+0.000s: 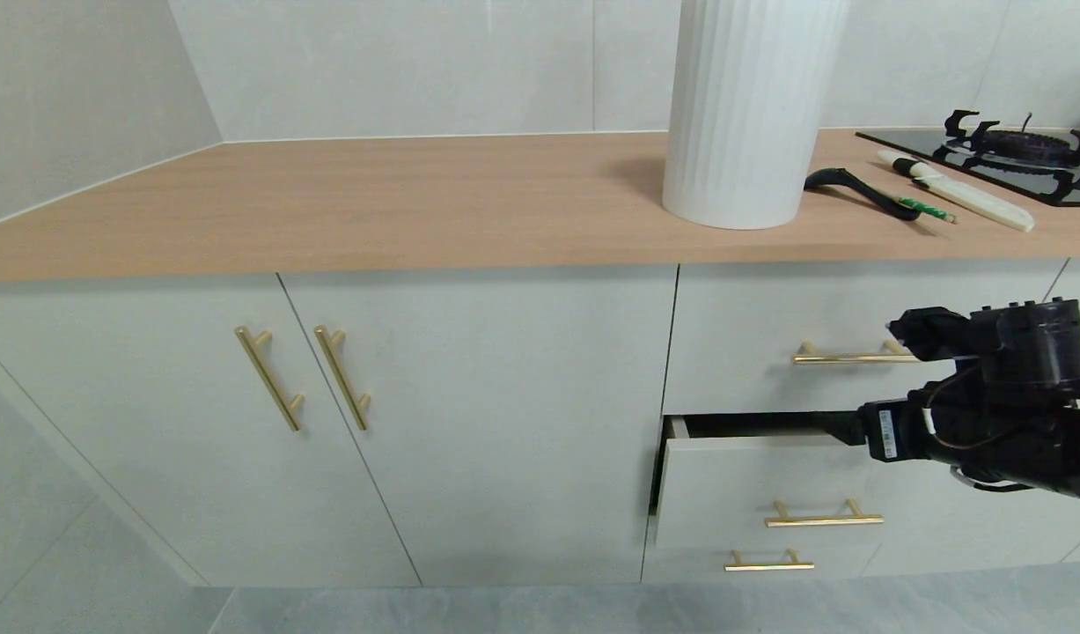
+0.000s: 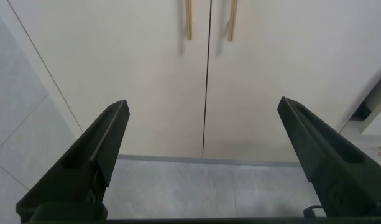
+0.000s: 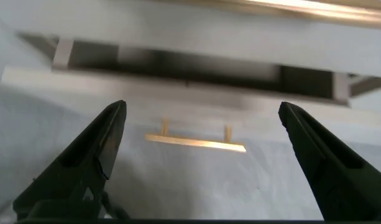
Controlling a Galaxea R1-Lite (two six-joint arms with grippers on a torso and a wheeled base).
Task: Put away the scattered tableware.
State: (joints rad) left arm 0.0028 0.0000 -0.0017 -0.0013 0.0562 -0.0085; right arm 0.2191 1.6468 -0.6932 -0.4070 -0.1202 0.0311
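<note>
On the wooden countertop (image 1: 372,202) at the right lie a black spoon (image 1: 856,187), a green-patterned stick (image 1: 929,209) and a long cream-white utensil (image 1: 958,191). Below them, the middle drawer (image 1: 751,480) is pulled partly out, with a dark gap along its top. My right gripper (image 1: 843,428) hangs at that gap, just in front of the drawer. In its wrist view it (image 3: 202,111) is open and holds nothing, with the drawer's gold handle (image 3: 196,143) ahead. My left gripper (image 2: 204,104) is open and holds nothing, low in front of the double cabinet doors (image 2: 206,74).
A tall white ribbed cylinder (image 1: 742,114) stands on the counter beside the utensils. A black gas hob (image 1: 1015,150) sits at the far right. The top drawer (image 1: 848,357) and the bottom drawer (image 1: 768,561) are closed. Grey tiled floor (image 1: 540,612) runs below.
</note>
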